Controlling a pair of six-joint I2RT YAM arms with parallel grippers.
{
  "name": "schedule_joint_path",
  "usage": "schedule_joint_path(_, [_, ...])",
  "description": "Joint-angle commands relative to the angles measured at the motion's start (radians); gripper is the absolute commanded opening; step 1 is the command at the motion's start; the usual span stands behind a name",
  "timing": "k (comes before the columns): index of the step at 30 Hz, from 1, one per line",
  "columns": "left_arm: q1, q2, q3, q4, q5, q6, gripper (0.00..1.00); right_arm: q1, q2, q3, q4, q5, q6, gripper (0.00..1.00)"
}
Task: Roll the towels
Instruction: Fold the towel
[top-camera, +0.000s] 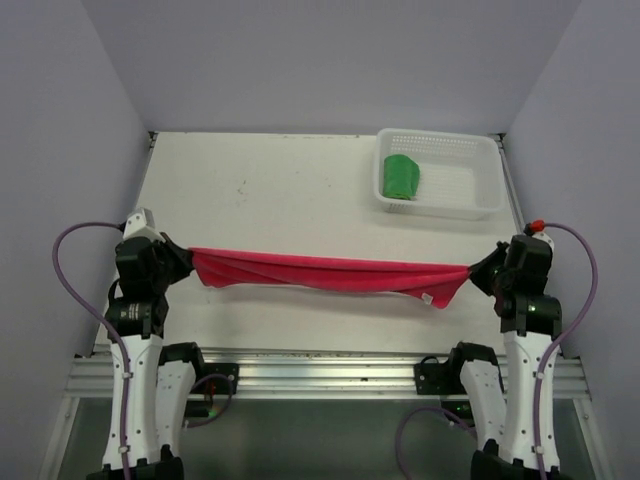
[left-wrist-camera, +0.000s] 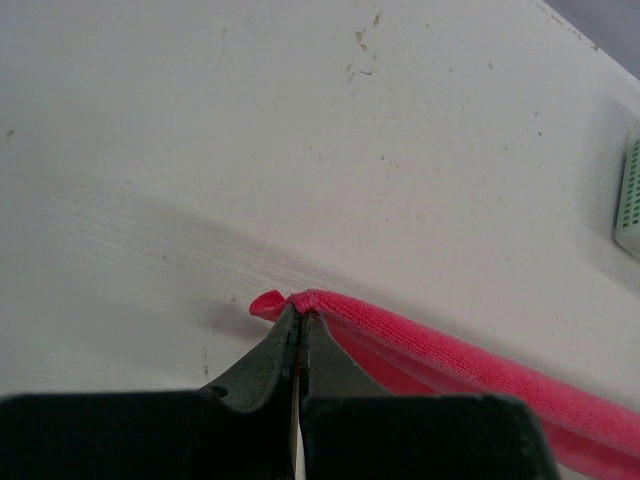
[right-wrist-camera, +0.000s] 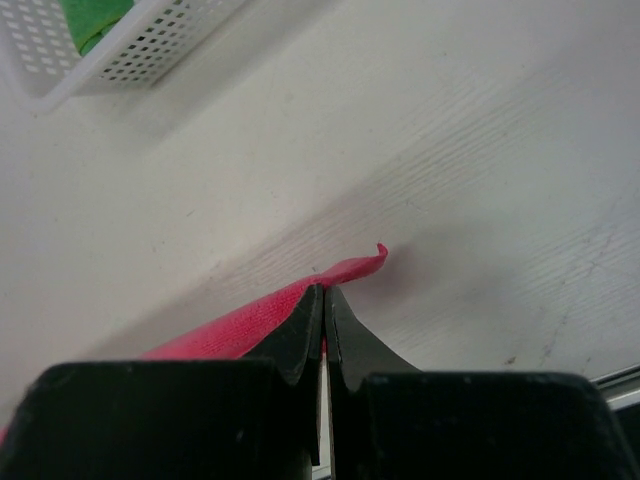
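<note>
The pink-red towel (top-camera: 330, 272) hangs stretched in a long band between the two arms, above the near part of the table. My left gripper (top-camera: 188, 258) is shut on its left corner, and a small fold of the towel (left-wrist-camera: 420, 345) pokes past the pinched fingertips (left-wrist-camera: 300, 318). My right gripper (top-camera: 474, 274) is shut on the right corner, where the towel (right-wrist-camera: 240, 322) curls out beyond the tips (right-wrist-camera: 324, 293); a loose flap with a white tag droops there. The green towel (top-camera: 402, 177) lies rolled in the basket.
A clear white mesh basket (top-camera: 470, 185) stands at the back right of the white table (top-camera: 270, 190); its corner shows in the right wrist view as the basket (right-wrist-camera: 150, 45). Purple-grey walls close in the back and both sides.
</note>
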Motion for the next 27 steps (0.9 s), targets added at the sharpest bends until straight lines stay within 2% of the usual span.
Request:
schedule_joint_path(1, [0.01,0.039,-0.024,0.091,0.003,-0.046,0.0,-0.002,0.049,-0.032,0.106,0.001,0.013,0.0])
schedule_joint_path(11, [0.01,0.193,-0.087,0.263,0.029,-0.086,0.0,0.0,0.214,-0.066,0.261,0.012,0.027,0.0])
schedule_joint_path(27, [0.01,0.53,-0.051,0.538,0.059,-0.08,0.0,-0.002,0.529,-0.052,0.488,0.061,0.034,0.0])
